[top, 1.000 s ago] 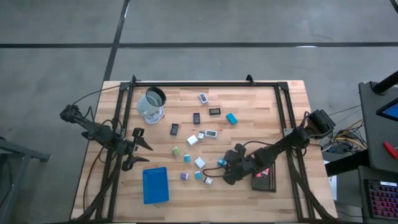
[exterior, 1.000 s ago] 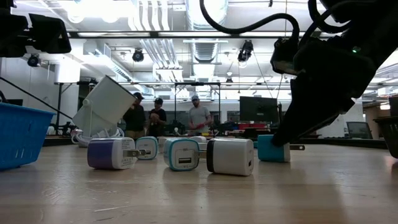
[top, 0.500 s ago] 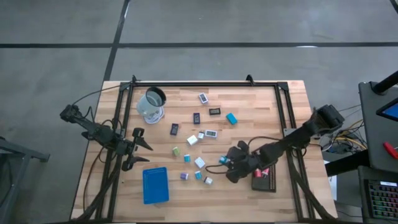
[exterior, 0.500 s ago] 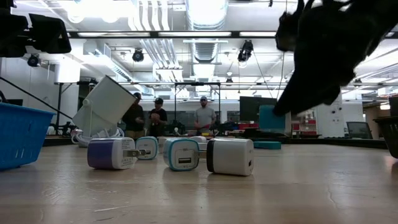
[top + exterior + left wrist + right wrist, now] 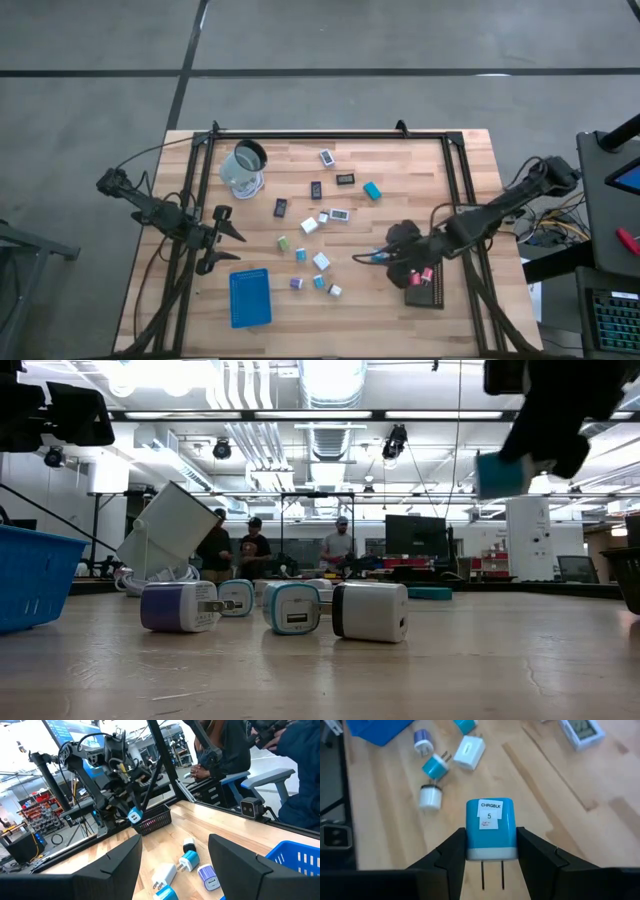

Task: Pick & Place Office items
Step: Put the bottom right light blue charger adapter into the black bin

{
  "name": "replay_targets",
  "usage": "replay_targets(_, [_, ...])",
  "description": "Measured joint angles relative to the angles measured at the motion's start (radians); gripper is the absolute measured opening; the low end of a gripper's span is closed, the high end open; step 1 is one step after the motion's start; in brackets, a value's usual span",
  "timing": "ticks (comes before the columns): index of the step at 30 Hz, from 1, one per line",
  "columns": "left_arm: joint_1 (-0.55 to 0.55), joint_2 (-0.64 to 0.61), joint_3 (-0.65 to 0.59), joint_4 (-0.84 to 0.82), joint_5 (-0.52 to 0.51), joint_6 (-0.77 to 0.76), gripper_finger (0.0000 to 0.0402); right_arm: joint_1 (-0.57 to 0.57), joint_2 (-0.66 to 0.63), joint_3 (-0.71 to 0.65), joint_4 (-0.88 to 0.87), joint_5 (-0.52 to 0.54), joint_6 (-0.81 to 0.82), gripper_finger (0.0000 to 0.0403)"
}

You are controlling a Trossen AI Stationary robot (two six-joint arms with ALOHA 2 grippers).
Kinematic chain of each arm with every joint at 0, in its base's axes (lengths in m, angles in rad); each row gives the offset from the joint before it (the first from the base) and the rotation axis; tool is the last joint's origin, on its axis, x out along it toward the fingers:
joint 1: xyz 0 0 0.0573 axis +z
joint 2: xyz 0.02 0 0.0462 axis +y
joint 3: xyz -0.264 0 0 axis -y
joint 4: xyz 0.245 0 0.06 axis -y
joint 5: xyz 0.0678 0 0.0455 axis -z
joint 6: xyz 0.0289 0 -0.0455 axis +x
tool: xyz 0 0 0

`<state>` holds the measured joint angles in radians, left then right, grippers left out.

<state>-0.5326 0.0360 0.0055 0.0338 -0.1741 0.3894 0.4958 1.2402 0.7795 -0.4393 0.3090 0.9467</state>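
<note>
My right gripper (image 5: 491, 851) grasps a teal charger block (image 5: 490, 827) aloft, mid-carry; next, lower it into the black tray (image 5: 428, 290) at five o'clock

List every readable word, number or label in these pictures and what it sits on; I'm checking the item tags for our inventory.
"CHRGBLK" on the white sticker of the teal charger block held in the right gripper.
"5" below it, same sticker.
A small red mark under the 5: too blurred to read.
Flat labelled rectangles on the table: too small to read.
</note>
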Motion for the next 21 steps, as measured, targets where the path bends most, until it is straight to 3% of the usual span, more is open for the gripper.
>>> replay_targets(10, [0.000, 0.000, 0.000, 0.001, 0.000, 0.000, 0.0234, 0.126, -0.119, 0.000, -0.196, -0.030, 0.174, 0.0150])
replay_targets(21, [0.000, 0.000, 0.000, 0.001, 0.000, 0.000, 0.0234, 0.337, -0.127, 0.000, -0.325, -0.028, 0.527, 0.0150])
